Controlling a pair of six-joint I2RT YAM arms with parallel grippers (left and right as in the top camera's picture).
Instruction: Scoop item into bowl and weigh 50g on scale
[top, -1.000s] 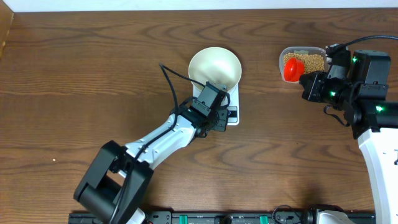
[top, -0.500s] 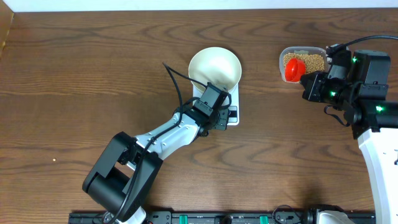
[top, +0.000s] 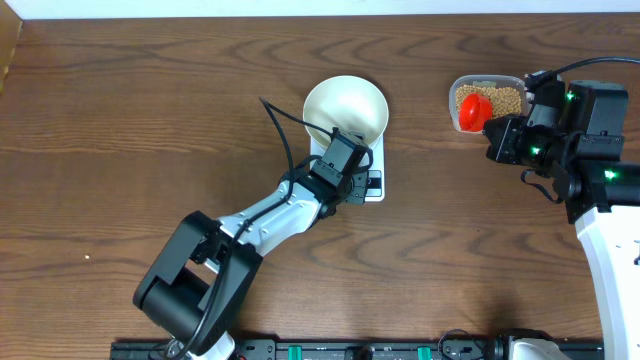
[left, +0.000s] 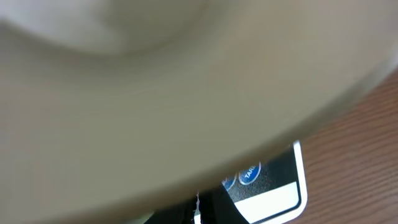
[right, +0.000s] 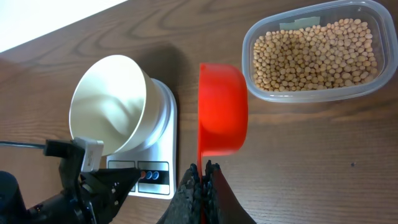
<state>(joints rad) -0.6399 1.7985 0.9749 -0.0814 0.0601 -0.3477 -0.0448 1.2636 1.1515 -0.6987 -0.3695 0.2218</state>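
Note:
The white bowl (top: 345, 107) stands on the white scale (top: 377, 150); its inside shows plain white, with no beans in it (right: 109, 106). My left gripper (top: 362, 187) is shut, with its tips at the scale's front panel by the blue buttons (right: 152, 176). The left wrist view is mostly filled by the bowl's wall (left: 155, 93), with the shut fingertips (left: 211, 208) low down. My right gripper (right: 202, 177) is shut on the handle of a red scoop (right: 222, 115), held tilted beside the tan beans (right: 317, 53).
The beans lie in a clear rectangular plastic tub (top: 510, 82) at the back right, near the table's far edge. Bare wooden tabletop (top: 130, 150) spreads to the left. A black cable (top: 285, 140) arcs from my left arm close to the bowl.
My left arm has shifted its elbow to the right and nudged its gripper slightly towards the scale. The right arm and scoop have stayed still.

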